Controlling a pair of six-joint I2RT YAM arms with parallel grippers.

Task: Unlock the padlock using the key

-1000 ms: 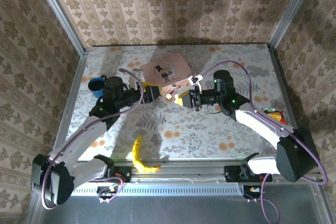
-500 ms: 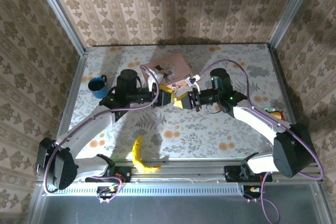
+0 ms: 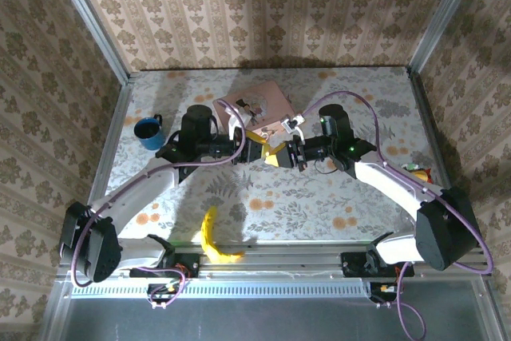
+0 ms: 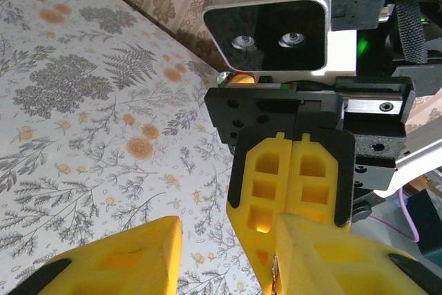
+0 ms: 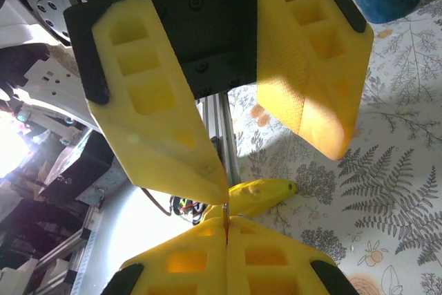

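Two arms reach inward and meet over the middle of the flowered table (image 3: 335,205), just in front of the pink box (image 3: 257,100). From above we see the left gripper (image 3: 255,150) and the right gripper (image 3: 280,155) nose to nose, their yellow tips touching or very nearly so.

Through the right wrist camera we see the right gripper's fingers (image 5: 186,260) pressed flat together at the bottom of the view. A thin metal strip (image 5: 226,213) is pinched edge-on in their seam and sticks up out of it. We cannot tell whether that strip is the key. Facing them, the left fingers (image 5: 148,101) stand apart, and we see nothing held in the gap between them. The tip of one comes down right beside the strip, while the other is off to the side.

The left wrist camera agrees: its own two yellow fingers sit apart along the bottom edge, and the right gripper's closed pair stands just ahead, one left finger overlapping its lower end.

We cannot pick out the padlock with any certainty. The spot where the grippers meet is crowded with yellow pads and black housings, and anything tiny there is hidden or blurred.

Well apart from all this, a blue mug (image 3: 148,129) stands near the table's left edge and a banana (image 3: 214,239) lies by the near rail.
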